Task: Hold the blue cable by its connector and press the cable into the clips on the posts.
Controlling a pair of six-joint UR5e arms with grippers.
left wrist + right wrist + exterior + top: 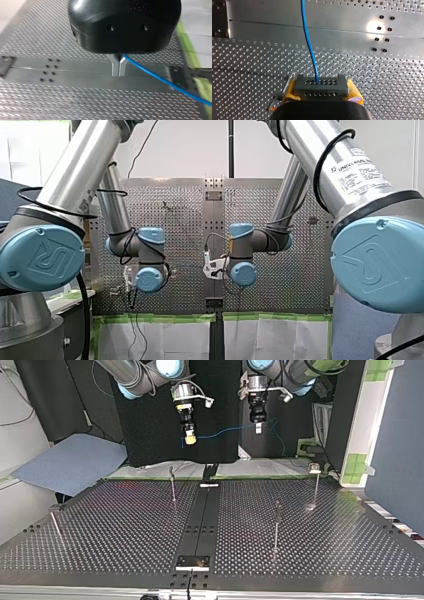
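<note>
Right end effector (320, 91): yellow pads (289, 91) clamped on the dark connector (320, 86). The blue cable (308, 42) leaves the connector straight ahead.

Left end effector (118, 67): metal fingers pinched together on the cable, further along its run.

Top view: the cable hangs in a shallow span between the two end effectors, raised beyond the far edge of the desk (125, 525) and well apart from the posts (276, 525). No cable sits in any clip.

Judged step: carry phase, first insertion not yet begun.

Next move: both arms should bring the span over the centre-left post (173, 487), line it up with the clip at its top, then press down with the cable held taut.
</note>
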